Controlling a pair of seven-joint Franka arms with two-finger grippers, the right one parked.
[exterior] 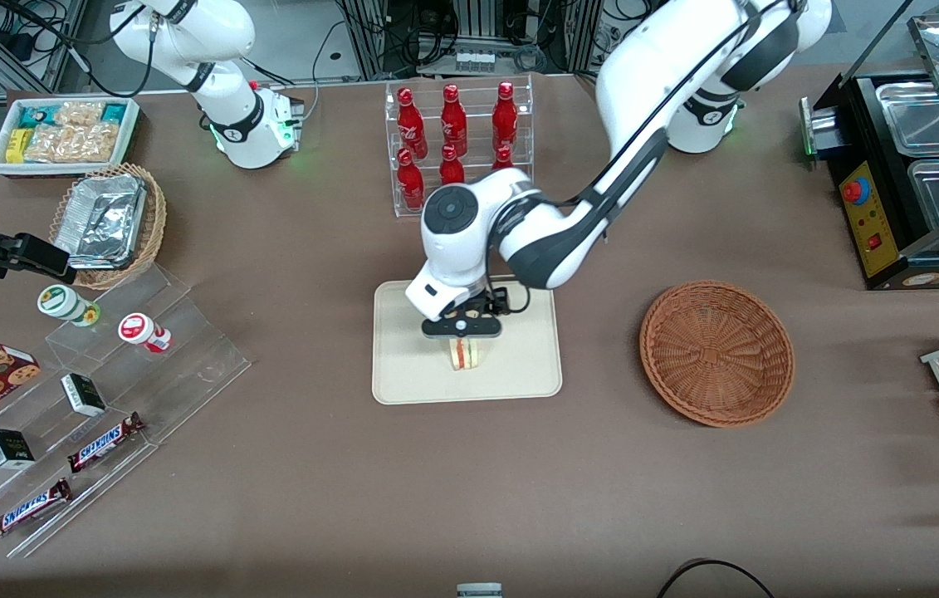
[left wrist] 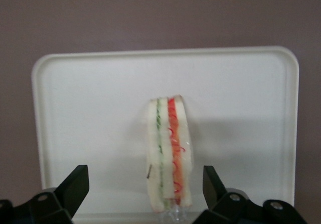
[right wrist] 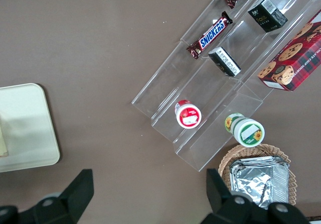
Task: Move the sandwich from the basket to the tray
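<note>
sandwich (left wrist: 169,153) stands on its edge on the tray (exterior: 403,378), gripper (exterior: 462,329) right above it, jaws spread wide and clear of the bread, looks released; basket (exterior: 716,352) sits empty.

The sandwich (left wrist: 169,153) stands on edge on the cream tray (exterior: 403,374), its red and green filling showing, with the gripper (exterior: 462,332) above it, fingers (left wrist: 72,186) spread clear. The reddish-brown basket (exterior: 716,353) sits empty, toward the working arm's end.

sandwich (exterior: 465,354) on tray (exterior: 403,374) | gripper (exterior: 462,330) above it, fingers (left wrist: 75,186) spread | basket (exterior: 716,353) toward working arm's end
</note>
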